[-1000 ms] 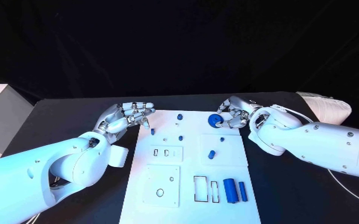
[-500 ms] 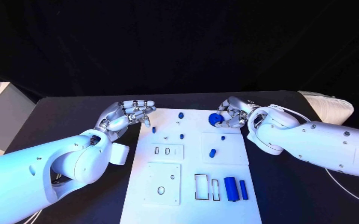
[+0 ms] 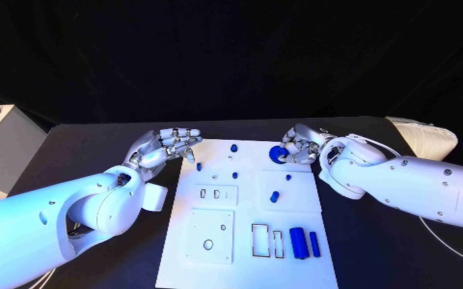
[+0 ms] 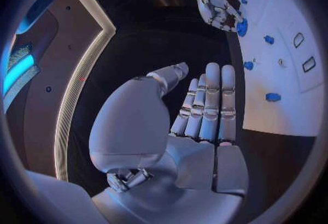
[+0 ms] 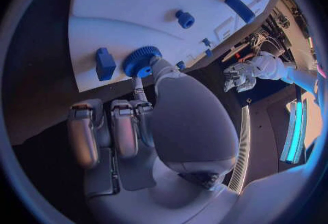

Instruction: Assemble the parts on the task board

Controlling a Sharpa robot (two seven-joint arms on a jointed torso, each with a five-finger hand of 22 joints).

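At the far right corner of the white board point(image 3: 246, 235), right hand point(image 3: 301, 147) pinches a blue toothed wheel point(image 3: 278, 153) between thumb and a finger, the other fingers point(image 5: 109, 131) curled in, as the right wrist view shows; wheel sits at the board's edge, whether touching the surface or held just above it I cannot tell; left hand point(image 3: 164, 147) hovers beside the far left corner of the board, over the black desk point(image 3: 87, 148), fingers point(image 4: 208, 104) straight and together, released, grasping nothing; progress judged early: several small blue pegs point(image 3: 199, 166) stand or lie about the far half of the board, one short piece point(image 3: 273, 198) lies loose on the middle right panel, two long blue bars point(image 3: 304, 243) lie side by side near the front right; rectangular slots point(image 3: 260, 239) beside the bars and the round hole point(image 3: 207, 244) in the front left panel look unfilled; most of the fitting appears left to do, wheel being the step in hand.
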